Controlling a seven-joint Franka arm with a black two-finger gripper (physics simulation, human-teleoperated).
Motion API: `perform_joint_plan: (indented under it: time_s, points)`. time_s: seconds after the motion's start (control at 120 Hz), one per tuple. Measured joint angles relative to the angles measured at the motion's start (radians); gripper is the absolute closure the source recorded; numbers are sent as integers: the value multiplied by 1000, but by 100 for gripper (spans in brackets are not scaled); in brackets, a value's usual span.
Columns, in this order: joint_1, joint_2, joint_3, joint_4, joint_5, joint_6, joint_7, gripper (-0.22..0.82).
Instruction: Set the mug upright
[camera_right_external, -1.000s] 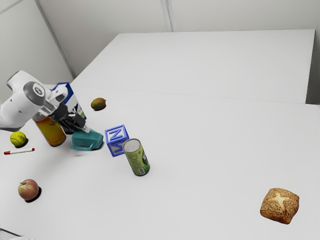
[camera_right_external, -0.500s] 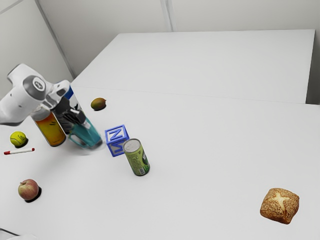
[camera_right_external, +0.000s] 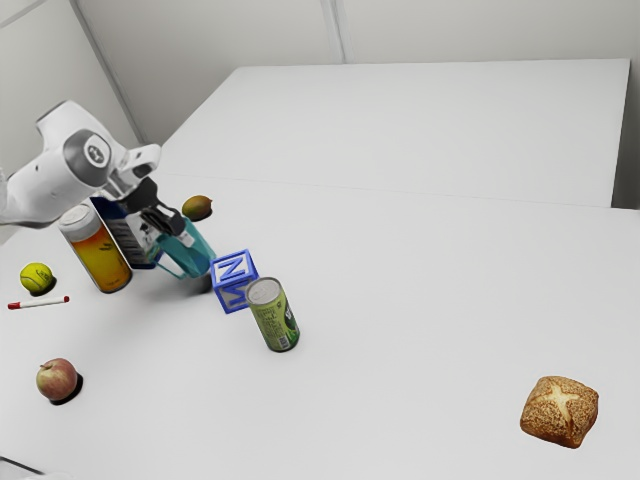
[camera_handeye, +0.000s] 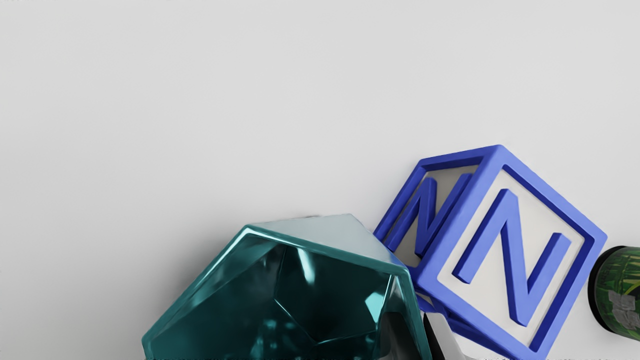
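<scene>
The black gripper (camera_right_external: 178, 227) holds the teal mug (camera_right_external: 197, 254) by its rim. The mug leans, with its handle on the side toward the exterior view's left and its base close to the blue letter block (camera_right_external: 235, 281). In the wrist view the open mouth of the mug (camera_handeye: 280, 300) faces the camera, and the gripper (camera_handeye: 424, 332) pinches its wall, one finger inside and one outside. The block (camera_handeye: 500, 250) stands right beside the mug on the outer finger's side. Whether the base touches the table is unclear.
A green can (camera_right_external: 274, 316) stands by the block. An orange bottle (camera_right_external: 99, 255) and a blue-and-white box (camera_right_external: 128, 240), partly hidden by the arm, stand on the mug's other side. A mango (camera_right_external: 197, 208), ball (camera_right_external: 37, 278), marker (camera_right_external: 39, 303), apple (camera_right_external: 58, 379) and bread (camera_right_external: 560, 411) lie around.
The mug has gone from lying low to a steeper lean. My hand has risen and moved with it toward the exterior view's right, closer to the block.
</scene>
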Motion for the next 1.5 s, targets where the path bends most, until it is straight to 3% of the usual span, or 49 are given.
perform_joint_plan:
  time_s: [0.258, 0.517, 1.158, 1.2, 1.375, 1.5]
  points:
    - [-46, -12, -1, 1, 211, 17, -61, 78]
    - [-92, 8, -3, -13, 401, 118, -115, 79]
    - [-116, -21, -4, -152, 474, 202, -227, 78]
    - [-116, -21, -4, -153, 474, 205, -230, 75]
    - [-117, -25, -4, -154, 468, 210, -236, 44]
    - [-124, -47, -6, -153, 467, 209, -240, 30]
